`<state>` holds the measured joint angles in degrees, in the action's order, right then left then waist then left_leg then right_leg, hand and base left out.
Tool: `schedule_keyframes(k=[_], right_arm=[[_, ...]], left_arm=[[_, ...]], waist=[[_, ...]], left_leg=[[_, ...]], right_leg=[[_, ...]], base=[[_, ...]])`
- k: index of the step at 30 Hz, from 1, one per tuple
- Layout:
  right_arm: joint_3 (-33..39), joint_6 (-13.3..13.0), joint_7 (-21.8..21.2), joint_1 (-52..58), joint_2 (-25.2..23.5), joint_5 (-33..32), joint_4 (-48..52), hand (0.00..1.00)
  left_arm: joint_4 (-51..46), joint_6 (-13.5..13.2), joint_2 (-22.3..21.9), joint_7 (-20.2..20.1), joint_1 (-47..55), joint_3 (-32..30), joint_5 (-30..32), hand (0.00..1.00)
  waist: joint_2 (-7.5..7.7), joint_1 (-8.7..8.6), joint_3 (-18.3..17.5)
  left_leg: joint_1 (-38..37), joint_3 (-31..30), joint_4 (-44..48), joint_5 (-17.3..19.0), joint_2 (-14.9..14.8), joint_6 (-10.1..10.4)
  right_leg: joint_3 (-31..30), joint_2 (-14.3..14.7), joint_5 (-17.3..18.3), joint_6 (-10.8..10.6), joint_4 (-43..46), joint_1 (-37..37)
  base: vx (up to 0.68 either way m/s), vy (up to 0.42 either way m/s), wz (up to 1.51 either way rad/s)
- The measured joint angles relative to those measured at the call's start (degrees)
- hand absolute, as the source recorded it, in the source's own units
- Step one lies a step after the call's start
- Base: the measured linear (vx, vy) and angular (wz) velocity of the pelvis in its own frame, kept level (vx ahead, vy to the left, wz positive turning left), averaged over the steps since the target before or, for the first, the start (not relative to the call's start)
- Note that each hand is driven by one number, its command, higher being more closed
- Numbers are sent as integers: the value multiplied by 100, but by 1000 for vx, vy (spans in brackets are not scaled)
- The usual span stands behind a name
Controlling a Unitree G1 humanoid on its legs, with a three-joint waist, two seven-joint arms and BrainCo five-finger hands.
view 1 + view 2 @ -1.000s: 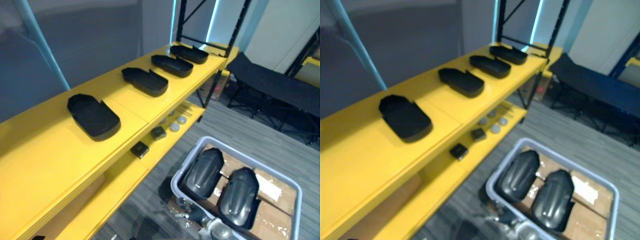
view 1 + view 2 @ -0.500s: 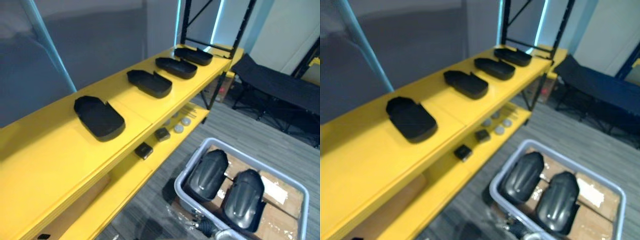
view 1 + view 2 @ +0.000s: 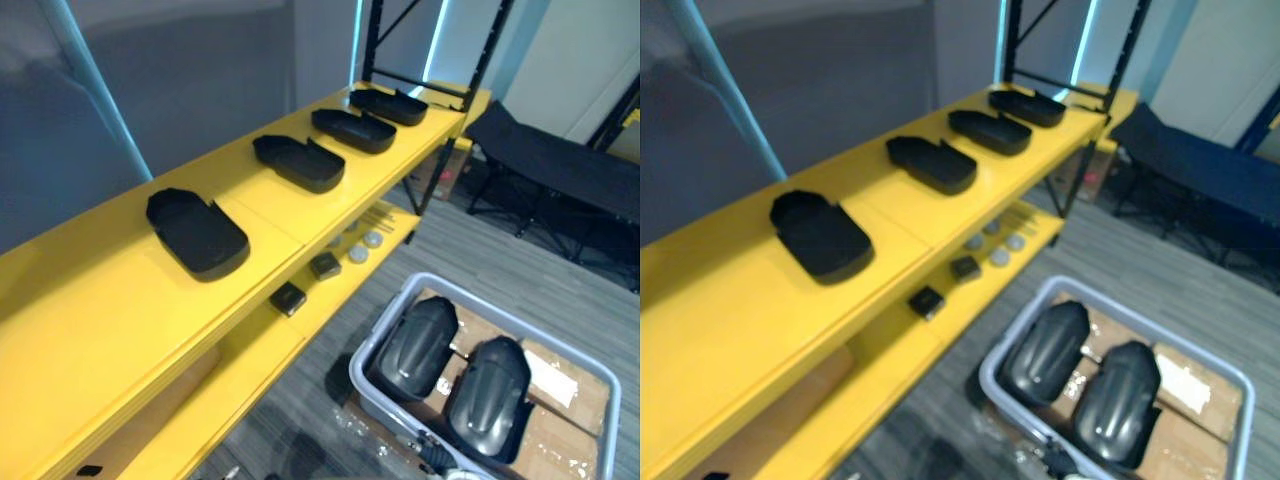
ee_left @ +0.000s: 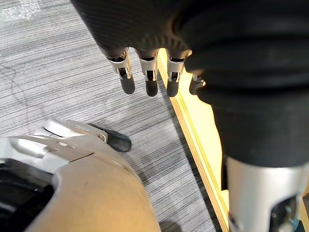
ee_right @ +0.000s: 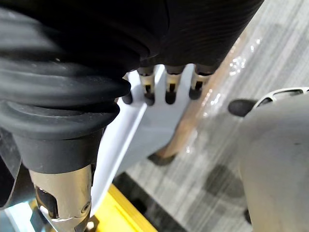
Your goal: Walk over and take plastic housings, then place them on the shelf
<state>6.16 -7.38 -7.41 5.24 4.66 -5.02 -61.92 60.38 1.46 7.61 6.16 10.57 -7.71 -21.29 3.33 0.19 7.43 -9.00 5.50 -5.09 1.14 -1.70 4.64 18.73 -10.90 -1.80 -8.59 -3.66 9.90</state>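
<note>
1. Two dark plastic housings (image 3: 418, 347) (image 3: 489, 384) lie side by side in the grey bin (image 3: 392, 300), resting on cardboard (image 3: 560, 385). They sit dome side up and have a clear gap between them.
2. Four more housings (image 3: 197, 233) (image 3: 299, 163) (image 3: 353, 130) (image 3: 388, 106) are already on the yellow shelf (image 3: 110, 330), to the left of the bin. They sit hollow side up in a spaced row.
3. Left robot hand (image 4: 150, 82): the fingers hang loose and straight and hold nothing. It hangs over the floor (image 4: 72, 72), beside the shelf's edge.
4. Right robot hand (image 5: 169, 89): the fingers are loose and empty, and it hangs just above the bin's rim.
5. Handling, as judged: these look like stiff moulded shells, light for their bulk. The dome is smooth and glossy, so it is likely to slip under the fingertips.
6. Best hold, probably: across the narrow width, with fingers over one long edge and the thumb hooked under the opposite rim. Do not press on the crown.
7. Axis: both housings in the bin run lengthwise from its near rim to its far rim, parallel to each other. Which end is the narrower is hard to tell from here.
8. The housings on the shelf lie angled across its run, which is a fair pattern for the next one.
</note>
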Motion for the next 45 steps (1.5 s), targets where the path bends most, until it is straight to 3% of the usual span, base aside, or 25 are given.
schedule_keyframes(k=[4, 14, 18, 27, 31, 38, 41, 43, 44, 45], right_arm=[[138, 42, 2, 31, -7, -113, 0, 0], [519, 449, 43, 120, -52, -320, -34, 0], [513, 488, 266, 68, -56, -249, -42, 0], [436, 386, 238, 151, -98, -208, -76, 0], [376, 382, 225, 254, -94, -212, -75, 0], [522, 389, 218, 428, -98, -266, -65, 0], [789, 382, 248, 590, -168, -269, -30, 0], [844, 359, 255, 596, -163, -269, -11, 0], [838, 315, 258, 601, -173, -270, 41, 0], [834, 253, 259, 605, -214, -270, 124, 0]], left_arm=[[3, 77, 13, -16, -64, 0, 118, 0], [171, 734, 99, -86, -360, -9, 212, 0], [177, 730, 89, -82, -388, 7, 314, 0], [273, 729, 195, -44, -387, 225, 344, 0], [342, 727, 215, -25, -382, 224, 387, 0], [376, 686, 174, -76, -388, 219, 678, 0], [376, 658, 200, -144, -447, 227, 891, 0], [367, 645, 200, -193, -468, 228, 904, 0], [361, 629, 215, -196, -486, 223, 921, 0], [336, 612, 246, -164, -561, 203, 1004, 0]], waist=[[-8, -32, 9], [32, -111, 120], [37, -102, 114], [123, -86, 58], [123, -89, 41], [117, -105, -2], [138, -134, 37], [104, -137, 70], [59, -143, 80], [111, -142, 163]], left_leg=[[8, 81, 0, 33, 0, -10], [-50, 302, 34, 153, 25, -34], [-197, 276, 36, 151, 24, -36], [-206, 87, 7, 103, 29, -93], [-202, 2, 1, 27, 21, -75], [-206, 34, 36, 66, 85, -116], [-200, 44, 38, 81, 138, -146], [-191, 140, 38, 107, 50, -180], [-186, 222, 45, 129, -29, -214], [-94, 352, 230, 210, -55, -296]], right_leg=[[-130, 9, 2, 3, 2, -70], [-467, 30, 25, 74, 18, -175], [-464, 29, 118, 227, 160, -65], [-482, -2, 302, 346, 440, -115], [-497, -15, 442, 133, 589, -157], [-781, -74, 637, -28, 945, -320], [-979, -155, 535, -161, 1304, -489], [-1282, -47, 372, -96, 1650, -766], [-1380, 36, 184, -91, 1868, -962], [-1394, 55, -17, -92, 2246, -1269]], base=[[7, 9, -12], [64, 8, -13], [45, 0, 8], [-61, 14, 7], [-101, -28, 12], [-2, 4, -1], [55, 83, -3], [-32, 142, -23], [-124, 108, -44], [-137, 97, -42]])
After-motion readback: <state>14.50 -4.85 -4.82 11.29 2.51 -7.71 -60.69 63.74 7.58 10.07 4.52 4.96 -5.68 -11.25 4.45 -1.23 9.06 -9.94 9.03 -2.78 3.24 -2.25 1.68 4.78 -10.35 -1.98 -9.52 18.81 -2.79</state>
